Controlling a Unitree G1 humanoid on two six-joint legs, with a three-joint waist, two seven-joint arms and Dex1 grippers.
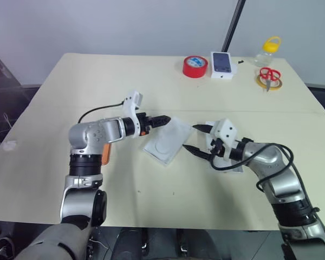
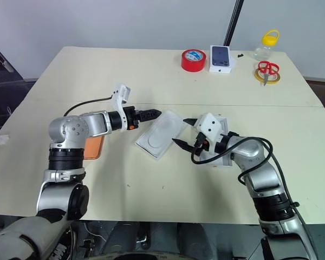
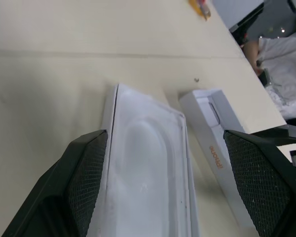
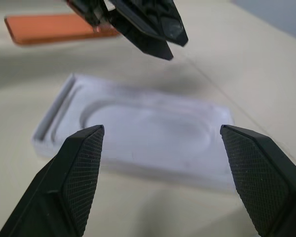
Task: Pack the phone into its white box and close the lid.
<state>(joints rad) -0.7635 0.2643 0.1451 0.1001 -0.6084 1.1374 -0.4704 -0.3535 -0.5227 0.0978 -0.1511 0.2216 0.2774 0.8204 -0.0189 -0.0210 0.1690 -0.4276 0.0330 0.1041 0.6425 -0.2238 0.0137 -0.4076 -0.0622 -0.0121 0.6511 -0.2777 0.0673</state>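
Over the cream table, poised above the far end of the white tray, the left gripper, fingers spread wide in its wrist view and gripping nothing. Hovered opposite, at the tray's near-right side, the right gripper, fingers likewise well apart and empty. Lay flat between the two, the tray, its oval recess facing up and bare. Rested flat on the table beneath the left forearm, the copper-orange phone, mostly hidden, apart from the tray. Sat under the right wrist, the open white box, just beside the tray. Stood along the far edge, well apart from all this: a red tape roll, a small white box with a dark phone picture, red-handled scissors on yellow tape, and a yellow-lidded jar.
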